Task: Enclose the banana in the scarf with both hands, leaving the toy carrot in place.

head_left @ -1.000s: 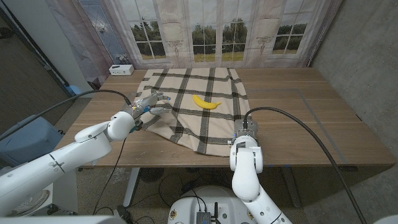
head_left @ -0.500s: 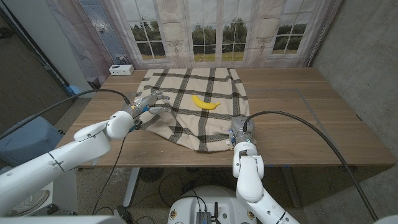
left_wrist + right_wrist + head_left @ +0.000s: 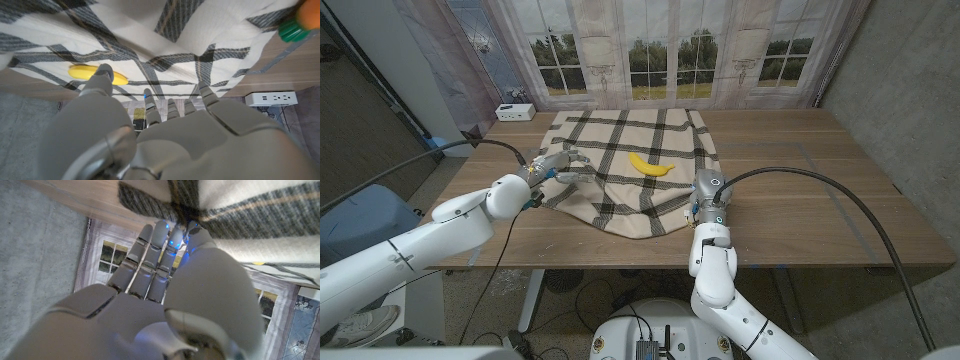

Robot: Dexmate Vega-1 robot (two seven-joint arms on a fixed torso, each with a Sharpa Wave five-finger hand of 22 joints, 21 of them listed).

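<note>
The wooden desk [image 3: 800,200] carries a cream plaid scarf [image 3: 620,185] spread across its middle, with the yellow banana [image 3: 652,166] lying on the cloth toward two o'clock of its centre. At the scarf's nine o'clock edge the left hand [image 3: 558,166] hovers open over the cloth, and at its four o'clock edge the right hand [image 3: 705,190] grips the lifted hem. The toy carrot [image 3: 300,22], orange with a green top, shows just beside the scarf's edge in the left wrist view.

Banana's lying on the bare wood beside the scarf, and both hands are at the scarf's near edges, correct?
Not quite. The banana lies on the scarf, not on bare wood; the head view shows it. The left hand and right hand are at the scarf's near edges.
</note>
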